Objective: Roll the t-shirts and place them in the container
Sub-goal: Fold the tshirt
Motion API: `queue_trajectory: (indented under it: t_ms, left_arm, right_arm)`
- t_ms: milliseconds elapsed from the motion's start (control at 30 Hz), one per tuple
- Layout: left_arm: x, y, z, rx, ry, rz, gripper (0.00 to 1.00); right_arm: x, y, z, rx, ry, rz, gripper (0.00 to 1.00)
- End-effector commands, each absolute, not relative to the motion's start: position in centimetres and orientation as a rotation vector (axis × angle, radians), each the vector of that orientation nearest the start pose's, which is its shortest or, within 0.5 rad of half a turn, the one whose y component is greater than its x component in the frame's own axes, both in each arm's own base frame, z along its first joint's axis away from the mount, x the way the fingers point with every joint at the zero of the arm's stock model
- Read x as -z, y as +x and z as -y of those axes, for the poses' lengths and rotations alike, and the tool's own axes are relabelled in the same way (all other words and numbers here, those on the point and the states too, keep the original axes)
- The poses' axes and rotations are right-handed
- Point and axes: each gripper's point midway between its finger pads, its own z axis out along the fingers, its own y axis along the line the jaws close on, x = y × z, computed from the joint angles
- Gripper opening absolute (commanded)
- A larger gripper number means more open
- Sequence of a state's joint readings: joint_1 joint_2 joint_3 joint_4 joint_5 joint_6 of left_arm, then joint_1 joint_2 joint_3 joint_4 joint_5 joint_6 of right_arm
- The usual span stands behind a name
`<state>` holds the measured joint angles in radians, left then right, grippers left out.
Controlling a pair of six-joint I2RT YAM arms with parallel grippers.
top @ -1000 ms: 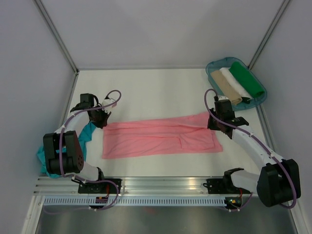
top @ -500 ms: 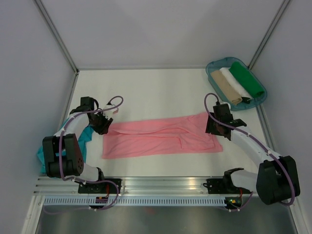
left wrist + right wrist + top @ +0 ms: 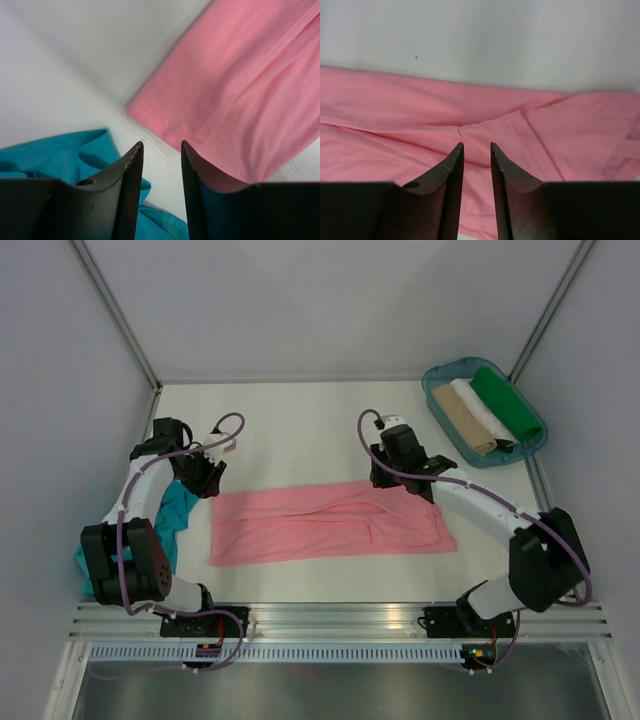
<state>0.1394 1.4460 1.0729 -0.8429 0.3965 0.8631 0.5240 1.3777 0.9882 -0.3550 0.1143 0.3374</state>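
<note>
Left gripper [image 3: 159,145] — fingers narrowly parted, empty — hangs over bare table [image 3: 60,60] just off the pink shirt's [image 3: 330,522] far-left corner. Right gripper [image 3: 476,145], gap narrow too, nothing held, moves quickly above a crease [image 3: 462,131] near the shirt's far edge. Shirt lies folded into a long band across mid-table, parallel to the near edge; teal shirt [image 3: 175,515] bunched at the left edge. Likely step: smoothing before the roll. Press that crease flat, square the long edges — then start from one short end, tight and even.
</note>
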Motion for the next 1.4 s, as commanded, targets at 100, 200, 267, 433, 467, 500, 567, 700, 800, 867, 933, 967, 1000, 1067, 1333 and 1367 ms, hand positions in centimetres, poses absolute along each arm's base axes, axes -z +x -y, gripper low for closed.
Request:
queue_trajectory:
  t_ms: [100, 200, 267, 433, 467, 500, 567, 700, 800, 867, 933, 967, 1000, 1067, 1333, 1367]
  left_arm:
    - [-7.3, 30.6, 1.1, 0.315, 0.908, -2.501, 0.41]
    - [-5.7, 30.3, 0.9, 0.295, 0.894, -2.547, 0.41]
    - [-4.7, 30.4, 0.2, 0.260, 0.883, -2.579, 0.41]
    - [-2.2, 29.7, -0.8, 0.214, 0.889, -2.652, 0.40]
    - [-2.2, 29.7, -0.8, 0.217, 0.891, -2.652, 0.40]
    - [-2.3, 29.8, -0.6, 0.223, 0.885, -2.647, 0.40]
    - [-3.7, 30.4, 0.2, 0.253, 0.879, -2.588, 0.40]
    - [-7.9, 32.5, 4.9, 0.265, 0.987, -2.424, 0.41]
    - [-11.1, 33.6, 10.8, 0.305, 1.096, -2.311, 0.44]
    - [-12.9, 34.6, 14.7, 0.357, 1.127, -2.252, 0.44]
    - [-12.7, 34.3, 20.0, 0.442, 1.210, -2.219, 0.45]
    - [-14.1, 35.3, 22.3, 0.472, 1.179, -2.200, 0.45]
    - [-14.1, 34.7, 25.3, 0.507, 1.230, -2.178, 0.44]
    - [-13.4, 35.0, 30.6, 0.525, 1.280, -2.168, 0.44]
    - [-11.6, 35.0, 43.7, 0.623, 1.360, -2.089, 0.44]
    - [-11.1, 34.7, 44.5, 0.648, 1.355, -2.101, 0.44]
  right_arm:
    - [-8.3, 35.4, -24.0, -0.394, -0.309, -2.417, 0.32]
    - [-6.5, 35.2, -25.2, -0.426, -0.353, -2.450, 0.29]
    - [-5.6, 34.8, -25.2, -0.429, -0.356, -2.473, 0.28]
    - [-4.0, 33.0, -25.0, -0.459, -0.396, -2.524, 0.21]
    - [-3.8, 32.8, -24.8, -0.451, -0.399, -2.537, 0.20]
    - [-4.0, 32.4, -24.6, -0.445, -0.397, -2.548, 0.20]
    - [-5.1, 32.4, -24.7, -0.467, -0.383, -2.517, 0.22]
    - [-10.6, 34.2, -23.7, -0.416, -0.274, -2.392, 0.38]
    - [-12.9, 34.2, -20.9, -0.374, -0.118, -2.393, 0.39]
    - [-12.5, 33.4, -16.8, -0.331, 0.043, -2.430, 0.39]
    - [-10.2, 31.7, -11.9, -0.217, 0.199, -2.489, 0.38]
    - [-10.7, 31.1, -10.6, -0.203, 0.262, -2.464, 0.38]
    - [-10.3, 30.5, -9.5, -0.185, 0.306, -2.465, 0.38]
    - [-9.4, 28.9, -7.8, -0.184, 0.407, -2.463, 0.38]
    - [-6.2, 26.9, -5.6, -0.202, 0.537, -2.495, 0.36]
    - [-5.7, 26.7, -5.4, -0.213, 0.552, -2.505, 0.36]
